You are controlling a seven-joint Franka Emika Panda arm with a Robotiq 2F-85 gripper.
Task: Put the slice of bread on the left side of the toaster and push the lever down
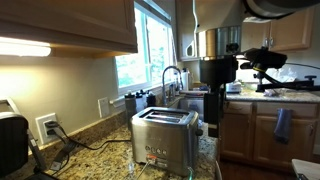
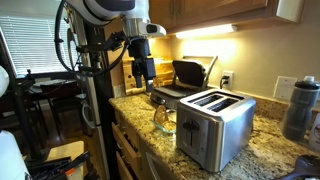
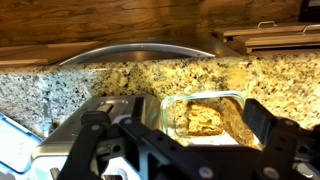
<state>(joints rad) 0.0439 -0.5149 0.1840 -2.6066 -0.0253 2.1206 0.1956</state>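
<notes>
Hovering above the slice of bread (image 3: pixel 205 119) in its glass dish (image 3: pixel 168 112), the end effector (image 3: pixel 176 125) had its jaws wide apart, toaster (image 2: pixel 215 125) just beside on the bench (image 3: pixel 150 75)

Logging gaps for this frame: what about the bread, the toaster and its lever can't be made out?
Slice of bread: wrist view, near edge hidden behind the tool; in an exterior view its glass dish is out of sight.
Toaster: wrist view, mostly covered by the tool and cut off by the bottom edge.
Lever: no gap; visible on the toaster's side in an exterior view.
</notes>
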